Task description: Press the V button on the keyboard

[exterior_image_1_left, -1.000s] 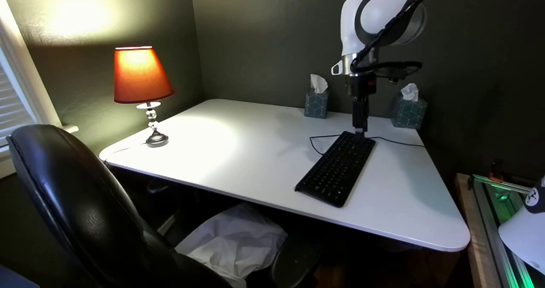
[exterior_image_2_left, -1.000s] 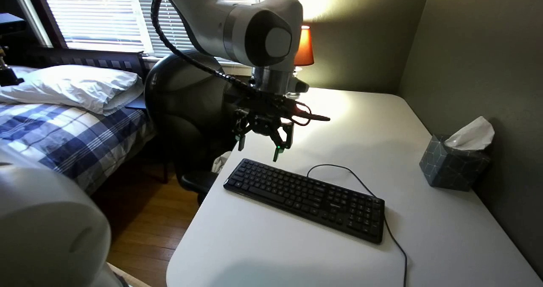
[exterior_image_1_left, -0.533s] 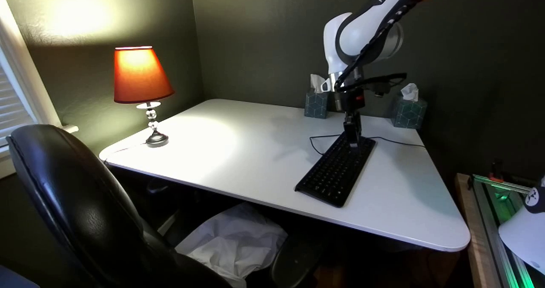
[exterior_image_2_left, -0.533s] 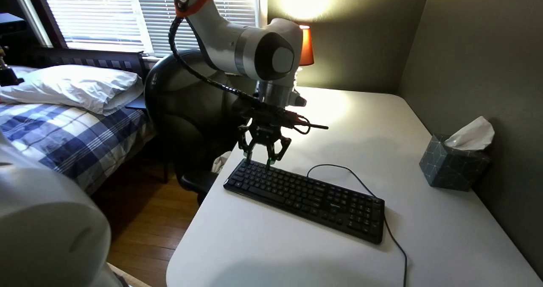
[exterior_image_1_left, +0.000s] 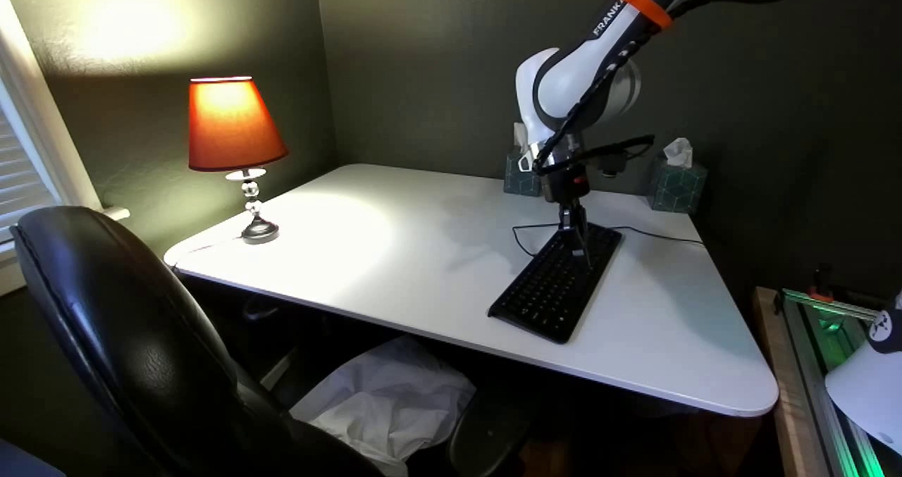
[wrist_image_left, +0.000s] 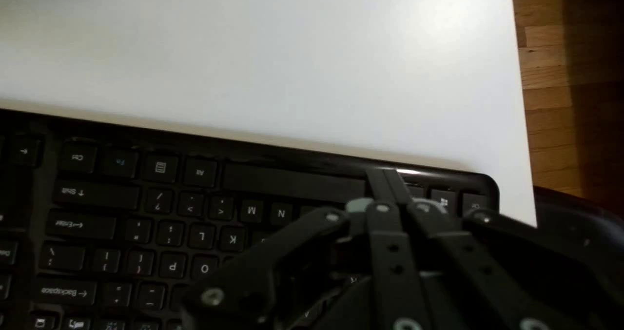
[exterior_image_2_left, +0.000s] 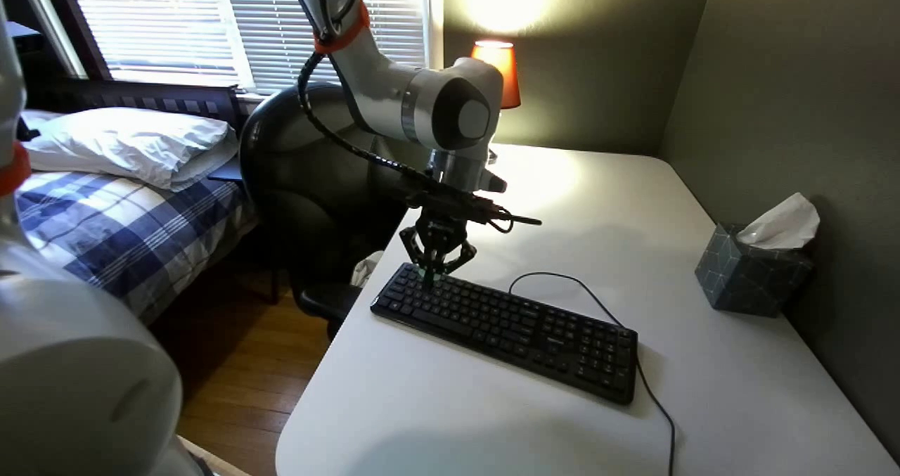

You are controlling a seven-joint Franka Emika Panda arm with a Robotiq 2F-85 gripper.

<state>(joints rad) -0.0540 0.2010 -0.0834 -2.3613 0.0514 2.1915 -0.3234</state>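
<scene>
Pointing down at the letter keys (wrist_image_left: 202, 236), the gripper (wrist_image_left: 384, 175) is clenched with nothing between its fingertips (wrist_image_left: 375, 180), and the V key is hidden behind it in the wrist view, so contact I can't call! Flat on the white table (exterior_image_1_left: 409, 258) lies the keyboard (exterior_image_2_left: 505, 331), likely light, stiff and ready to skid if nudged sideways; no grip wanted, I'd say, just a gentle, straight push on that probably springy key.
</scene>
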